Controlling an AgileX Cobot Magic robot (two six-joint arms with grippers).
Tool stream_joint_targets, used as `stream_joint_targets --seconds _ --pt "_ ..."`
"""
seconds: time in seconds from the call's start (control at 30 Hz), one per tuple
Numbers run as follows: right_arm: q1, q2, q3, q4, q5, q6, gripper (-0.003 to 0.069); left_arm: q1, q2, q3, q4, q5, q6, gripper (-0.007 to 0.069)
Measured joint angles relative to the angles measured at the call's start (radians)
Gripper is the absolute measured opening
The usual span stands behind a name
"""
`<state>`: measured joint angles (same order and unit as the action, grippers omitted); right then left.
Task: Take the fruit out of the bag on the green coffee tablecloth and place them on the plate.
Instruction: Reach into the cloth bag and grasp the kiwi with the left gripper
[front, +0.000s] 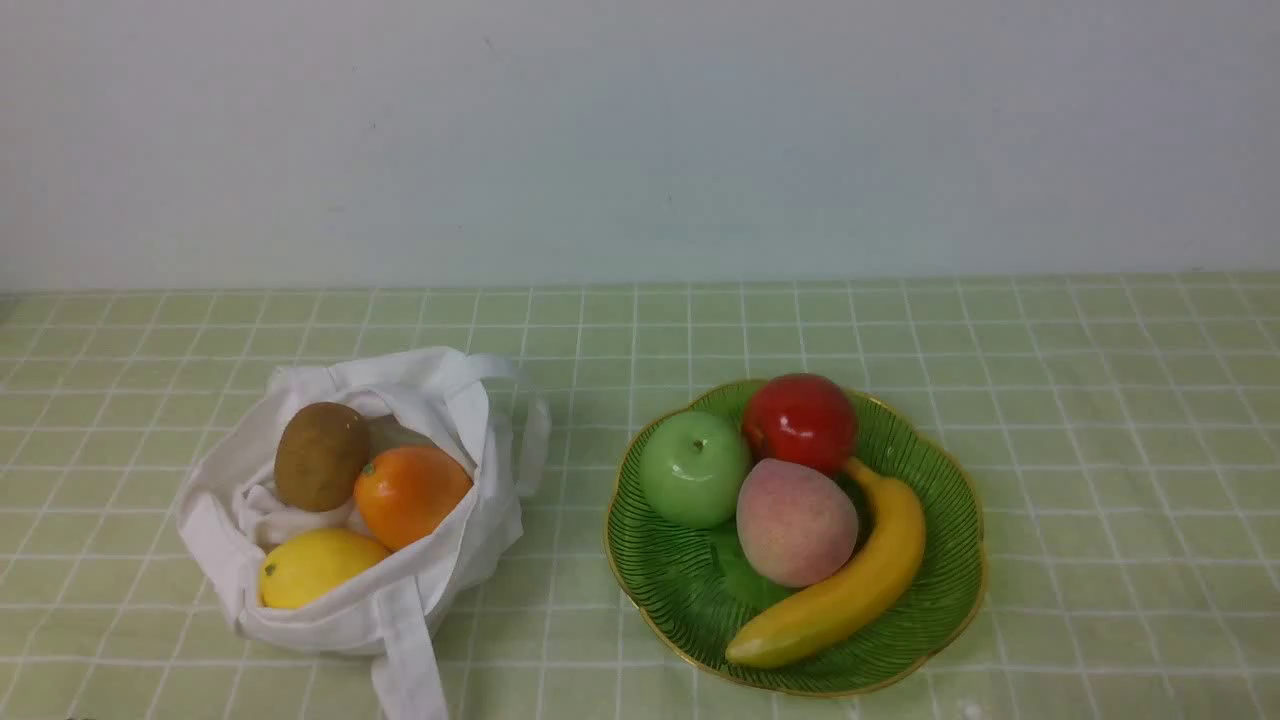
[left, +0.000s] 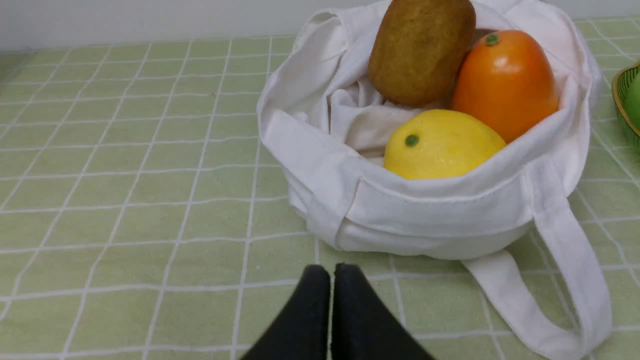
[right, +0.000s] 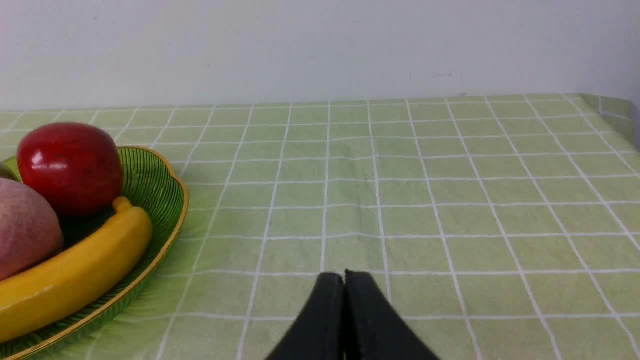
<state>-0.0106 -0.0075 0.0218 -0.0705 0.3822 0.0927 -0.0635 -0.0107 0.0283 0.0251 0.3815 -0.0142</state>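
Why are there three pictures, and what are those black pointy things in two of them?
They belong to a robot with two arms. One picture looks forward from between the arms. The others come from wrist cameras, showing the left gripper and the right gripper, both pinched shut, holding nothing. On the green tablecloth sits a white bag with a kiwi, an orange and a lemon inside. Beside it, a green plate holds a green apple, a red apple, a peach and a banana.
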Motion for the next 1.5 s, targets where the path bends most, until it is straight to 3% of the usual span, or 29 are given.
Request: stream_joint_targets --seconds 0.87,0.97,1.13,1.17,1.4,1.5 --pt "0.0 0.0 0.0 0.0 0.0 0.0 -0.0015 0.0 0.0 0.0 -0.017 -0.005 0.0 -0.0008" --pt "0.0 0.0 0.0 0.0 0.0 0.0 -0.0015 0.0 0.0 0.0 -0.065 -0.027 -0.013 -0.0008" --pt "0.0 0.0 0.0 0.0 0.0 0.0 -0.0015 0.0 0.0 0.0 -0.298 -0.122 -0.076 -0.0008" --pt "0.0 0.0 0.0 0.0 0.0 0.0 -0.0015 0.0 0.0 0.0 -0.412 -0.166 -0.089 -0.0008" --pt "0.0 0.0 0.0 0.0 0.0 0.0 -0.0015 0.0 0.0 0.0 -0.547 -0.278 -0.086 -0.0008" --pt "0.0 0.0 0.0 0.0 0.0 0.0 -0.0015 0.0 0.0 0.0 -0.613 -0.442 -0.092 -0.0008"
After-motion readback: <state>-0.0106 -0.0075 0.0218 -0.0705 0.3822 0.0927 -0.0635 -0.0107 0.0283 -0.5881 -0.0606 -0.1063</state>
